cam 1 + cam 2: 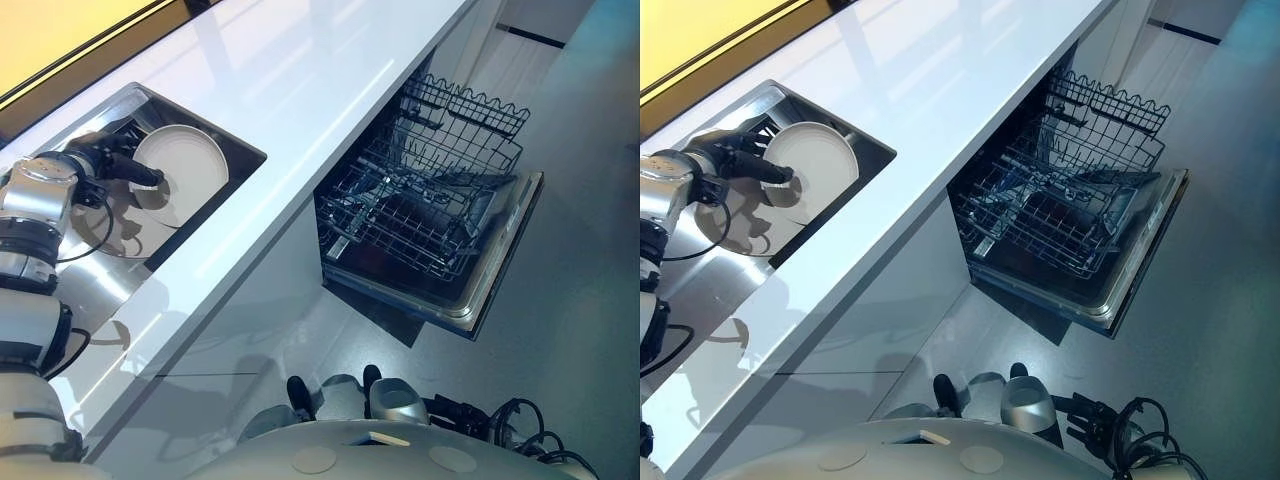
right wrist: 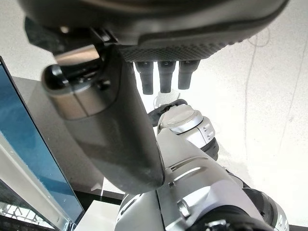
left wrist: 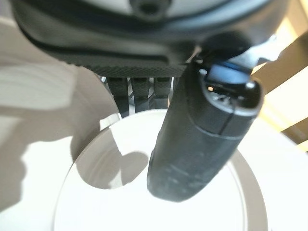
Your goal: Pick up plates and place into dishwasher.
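We are at pickup: our left robot hand (image 1: 108,160) is closing on the plate (image 1: 188,165) in the sink (image 1: 105,272); next we must lift it toward the dishwasher rack (image 1: 410,225); right robot hand (image 2: 159,29) hangs slack-fingered

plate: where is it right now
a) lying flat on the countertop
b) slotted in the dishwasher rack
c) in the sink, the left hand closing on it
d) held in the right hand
c: the white plate sits tilted inside the sink, and the left hand is closing on its rim, thumb on its face and fingers behind it.
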Robot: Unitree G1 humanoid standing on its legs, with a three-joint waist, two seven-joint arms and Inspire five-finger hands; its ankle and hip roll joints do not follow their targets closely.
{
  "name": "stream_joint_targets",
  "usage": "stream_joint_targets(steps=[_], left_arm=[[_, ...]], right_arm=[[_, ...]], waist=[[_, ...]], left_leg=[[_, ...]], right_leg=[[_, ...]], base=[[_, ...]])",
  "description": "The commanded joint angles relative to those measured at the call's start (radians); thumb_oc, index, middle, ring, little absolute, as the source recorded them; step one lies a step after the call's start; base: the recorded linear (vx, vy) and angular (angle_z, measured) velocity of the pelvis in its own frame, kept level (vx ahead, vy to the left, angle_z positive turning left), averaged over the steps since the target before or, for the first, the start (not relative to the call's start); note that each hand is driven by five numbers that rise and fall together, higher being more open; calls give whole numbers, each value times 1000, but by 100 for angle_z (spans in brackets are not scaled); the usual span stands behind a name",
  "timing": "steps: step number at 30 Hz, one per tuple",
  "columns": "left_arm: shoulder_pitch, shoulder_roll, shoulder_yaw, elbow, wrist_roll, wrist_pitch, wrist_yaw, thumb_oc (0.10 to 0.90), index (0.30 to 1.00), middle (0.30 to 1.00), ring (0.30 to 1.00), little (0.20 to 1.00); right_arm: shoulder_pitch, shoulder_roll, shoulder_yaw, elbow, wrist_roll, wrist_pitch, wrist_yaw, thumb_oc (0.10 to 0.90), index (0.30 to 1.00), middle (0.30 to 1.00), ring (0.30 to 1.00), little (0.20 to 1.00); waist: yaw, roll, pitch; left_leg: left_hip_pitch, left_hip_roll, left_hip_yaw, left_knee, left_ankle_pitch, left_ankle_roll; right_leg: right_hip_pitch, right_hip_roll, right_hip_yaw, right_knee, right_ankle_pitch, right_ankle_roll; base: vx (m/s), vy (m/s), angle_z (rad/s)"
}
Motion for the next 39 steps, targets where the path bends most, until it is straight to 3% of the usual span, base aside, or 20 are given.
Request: stream_joint_targets(steps=[1,4,6,13,17,24,29,34,36,37,39], left_arm=[[-66,-10,65,-59,-107,-126,-27,169,359,359,359,269],[-45,-14,83,-76,-86,-163,-19,196,382,382,382,296],[-9,-16,105,-101,-23,-229,9,100,300,300,300,200],[50,7,146,-173,79,-317,138,100,300,300,300,200],[88,8,192,-221,76,-342,239,100,300,300,300,200],[120,7,229,-262,71,-371,302,100,300,300,300,200],[129,21,278,-293,-19,-456,422,100,300,300,300,200],[146,12,380,-435,-139,-546,563,100,300,300,300,200],[139,15,389,-498,-180,-574,609,100,300,300,300,200],[138,14,390,-508,-185,-574,614,100,300,300,300,200],[131,11,388,-577,-214,-591,635,133,328,328,328,233]], right_arm=[[37,-38,52,-2,-12,-20,22,800,900,900,900,900],[39,-36,56,-3,-12,-22,22,800,900,900,900,900],[40,-30,55,-1,-16,-31,30,800,900,900,900,900],[31,-24,54,-11,24,-40,21,800,900,900,900,900],[31,-15,39,-7,44,-54,-4,800,900,900,900,900],[35,-16,-9,0,75,-67,-30,800,900,900,900,900],[45,-19,-59,2,135,-62,-87,800,900,900,900,900],[73,-68,-189,37,182,-68,-262,800,900,900,900,900],[76,-100,-256,34,252,-105,-413,800,900,900,900,900],[77,-106,-269,31,263,-112,-441,800,900,900,900,900],[79,-150,-370,8,354,-249,-691,800,900,900,900,900]], waist=[[-17,44,-64],[-14,43,-66],[-7,45,-71],[8,43,-80],[17,33,-100],[16,25,-130],[8,20,-141],[-6,8,-150],[-17,5,-150],[-19,6,-150],[-32,6,-152]], left_leg=[[-70,-49,-75,113,-129,-13],[-70,-50,-83,114,-129,-12],[-65,-51,-94,107,-129,-15],[-53,-48,-105,93,-123,-18],[-45,-42,-101,84,-119,-24],[-24,-30,-94,46,-99,-33],[-12,-20,-85,24,-89,-40],[-5,-10,-67,26,-89,-46],[1,-4,-59,25,-89,-47],[3,-3,-57,24,-90,-48],[12,3,-48,19,-89,-50]], right_leg=[[-58,-8,-34,85,-43,116],[-54,-6,-30,88,-48,114],[-48,-3,-34,87,-54,110],[-27,6,-35,73,-55,104],[-10,14,-39,51,-48,100],[14,29,-39,18,-37,97],[20,35,-40,5,-30,96],[19,39,-29,8,-29,93],[17,40,-27,18,-33,91],[18,40,-27,19,-33,91],[17,41,-27,26,-36,89]], base=[[16,-46,-7],[-11,-33,-5],[-41,-43,0],[-67,-50,7],[-95,-71,9],[-93,-64,3],[-82,-44,-1],[-85,-40,-1],[-65,-14,-2],[-54,-2,-2],[-54,13,-2]])
